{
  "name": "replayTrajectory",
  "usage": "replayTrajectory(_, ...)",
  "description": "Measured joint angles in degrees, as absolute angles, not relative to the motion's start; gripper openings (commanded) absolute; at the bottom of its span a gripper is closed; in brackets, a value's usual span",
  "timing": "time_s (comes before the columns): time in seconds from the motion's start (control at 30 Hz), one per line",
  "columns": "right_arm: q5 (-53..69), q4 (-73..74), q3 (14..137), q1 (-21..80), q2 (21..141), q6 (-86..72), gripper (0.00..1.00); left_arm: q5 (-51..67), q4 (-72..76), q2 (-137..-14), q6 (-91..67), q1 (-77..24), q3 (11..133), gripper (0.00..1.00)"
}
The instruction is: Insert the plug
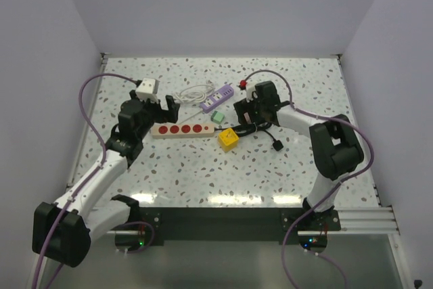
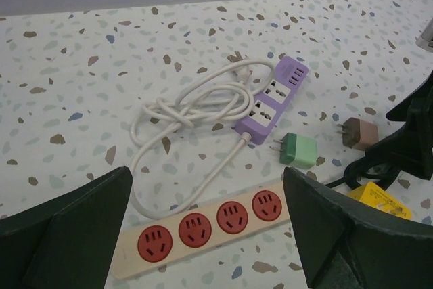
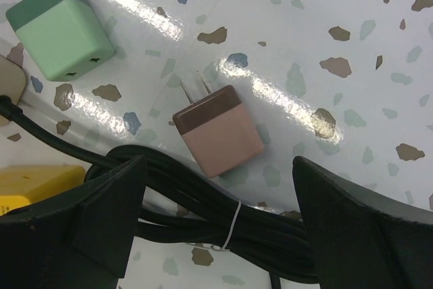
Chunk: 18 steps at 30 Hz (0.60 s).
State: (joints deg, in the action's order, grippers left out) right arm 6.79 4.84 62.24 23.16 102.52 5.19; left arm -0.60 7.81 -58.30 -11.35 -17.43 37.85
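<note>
While both arms reach out over the speckled table (image 1: 203, 174), the right gripper (image 3: 218, 167) hangs low above a small brown plug (image 3: 218, 130), its 2 dark fingers (image 3: 101, 221) spread wide apart and gripping nothing. The plug lies flat on the table in the gap between those fingers, touching neither, with its 2 metal prongs pointing ahead and to the left. Just behind it, nearer the wrist, a bundled black cable (image 3: 189, 201) crosses from finger to finger. A green plug (image 3: 59, 28) lies further ahead, beyond the left finger, and a yellow block (image 3: 34, 184) sits at that finger's outer side. The left gripper (image 2: 206, 194) is also wide apart and holds nothing. A beige power strip (image 2: 203, 225) with 4 red sockets lies slanted on the table between its 2 fingers (image 2: 67, 235). Ahead of it sits a purple power strip (image 2: 274, 96) with its white cord (image 2: 189, 109) loosely coiled alongside.
</note>
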Motion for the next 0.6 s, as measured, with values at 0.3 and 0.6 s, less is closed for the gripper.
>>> replayTrajectory(0.3,3.1,7.6,66.9,24.0,106.3,5.6,0.88,-0.6,7.6,-58.7,-11.4,-17.4,38.2,1.0)
replayTrajectory(0.6,2.5,11.0,69.6,24.0,108.9,6.0,0.77,-0.6,7.6,-59.4,-11.4,-17.4,38.2,1.0)
